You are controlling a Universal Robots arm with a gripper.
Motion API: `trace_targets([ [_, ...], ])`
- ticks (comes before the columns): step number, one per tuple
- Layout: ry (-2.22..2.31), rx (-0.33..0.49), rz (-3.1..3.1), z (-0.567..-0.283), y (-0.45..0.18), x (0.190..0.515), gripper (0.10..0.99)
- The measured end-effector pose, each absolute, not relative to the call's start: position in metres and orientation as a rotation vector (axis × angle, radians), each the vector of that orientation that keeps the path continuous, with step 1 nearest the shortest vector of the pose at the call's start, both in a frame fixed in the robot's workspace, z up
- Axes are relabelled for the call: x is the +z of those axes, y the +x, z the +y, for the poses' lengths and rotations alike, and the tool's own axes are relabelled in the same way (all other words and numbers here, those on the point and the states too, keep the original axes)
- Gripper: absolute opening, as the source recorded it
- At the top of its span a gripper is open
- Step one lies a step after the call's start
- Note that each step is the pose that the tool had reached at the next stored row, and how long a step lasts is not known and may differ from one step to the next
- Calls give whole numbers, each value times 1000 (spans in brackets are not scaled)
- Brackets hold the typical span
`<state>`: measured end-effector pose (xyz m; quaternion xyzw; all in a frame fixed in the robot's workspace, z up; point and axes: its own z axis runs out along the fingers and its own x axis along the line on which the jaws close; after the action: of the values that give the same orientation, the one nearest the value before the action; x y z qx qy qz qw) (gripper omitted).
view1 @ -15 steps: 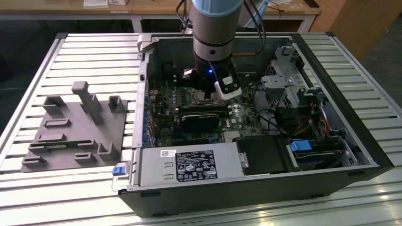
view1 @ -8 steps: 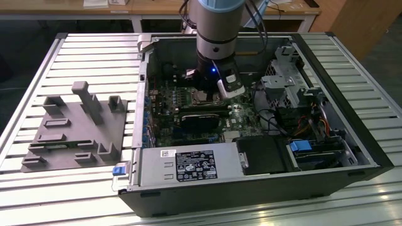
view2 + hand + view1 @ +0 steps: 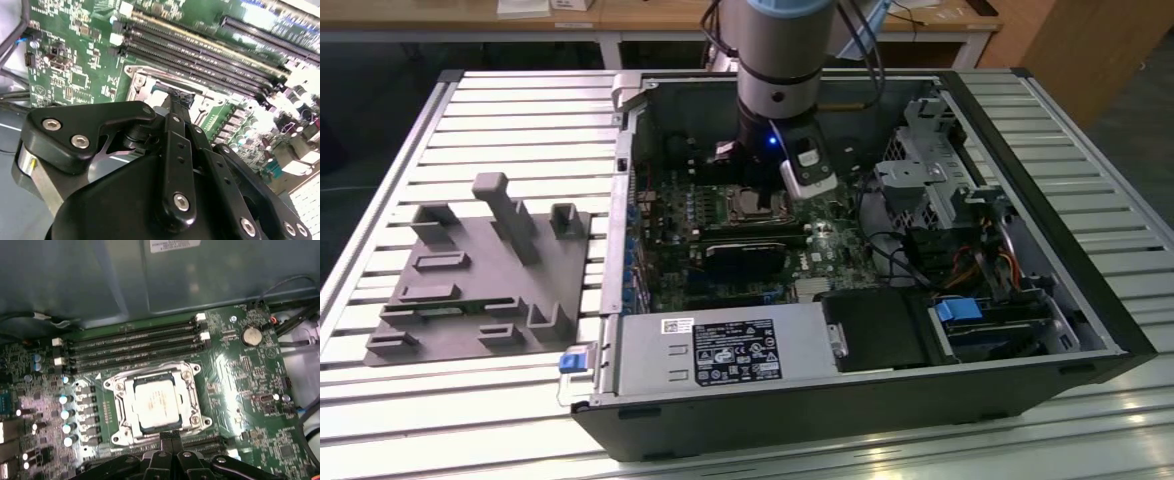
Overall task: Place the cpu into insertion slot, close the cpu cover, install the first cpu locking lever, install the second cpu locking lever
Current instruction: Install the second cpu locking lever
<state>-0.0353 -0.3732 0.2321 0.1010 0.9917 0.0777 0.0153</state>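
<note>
Dull silvery square cpu (image 3: pixel 156 402) under framed cpu cover (image 3: pixel 192 395)

1. Hidden in the exterior view: part of the insertion slot (image 3: pixel 758 205), behind the gripper's fingertips.
2. Cut off at the first wrist view's edge: the gripper (image 3: pixel 171 437), fingertips pressed together at 6 o'clock of the cpu cover (image 3: pixel 158 402).
3. Too washed out by glare to tell: whether the locking levers beside the cpu (image 3: pixel 156 402) are latched.
4. Blocked in the second wrist view: the socket beyond the gripper's black linkage (image 3: pixel 175 165).
5. Blurred there: the memory slots (image 3: pixel 200 55) toward 2 o'clock.
</note>
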Motion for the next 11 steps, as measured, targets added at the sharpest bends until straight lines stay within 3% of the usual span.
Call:
trace_targets([
  [11,315,149,3097,-354,-35,231,102],
])
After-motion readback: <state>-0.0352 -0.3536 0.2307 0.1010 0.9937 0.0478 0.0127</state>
